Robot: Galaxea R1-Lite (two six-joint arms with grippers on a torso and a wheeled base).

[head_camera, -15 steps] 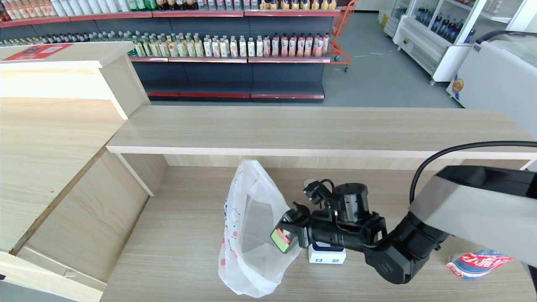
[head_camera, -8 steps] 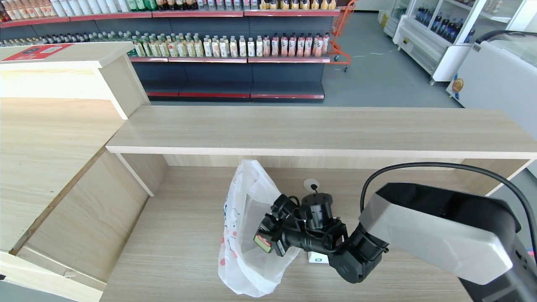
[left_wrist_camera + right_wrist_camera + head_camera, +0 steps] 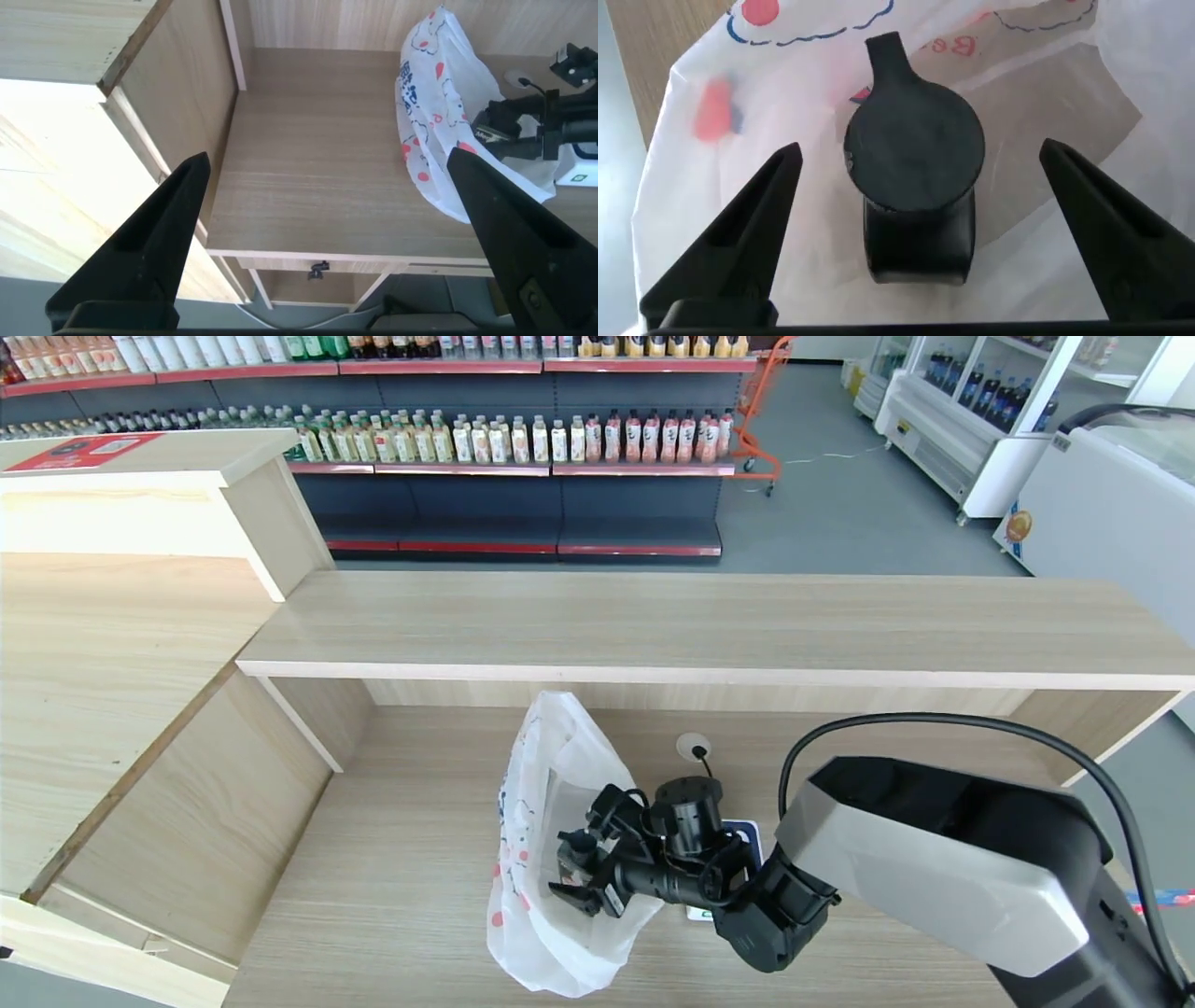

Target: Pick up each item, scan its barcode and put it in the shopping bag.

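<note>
Dark round item inside white shopping bag, spread right pincer at mouth.

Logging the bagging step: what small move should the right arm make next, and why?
Probably lift the right gripper out of the white plastic shopping bag: its jaws stand open, and the dark round-topped item lies in the bag, unheld.
</note>
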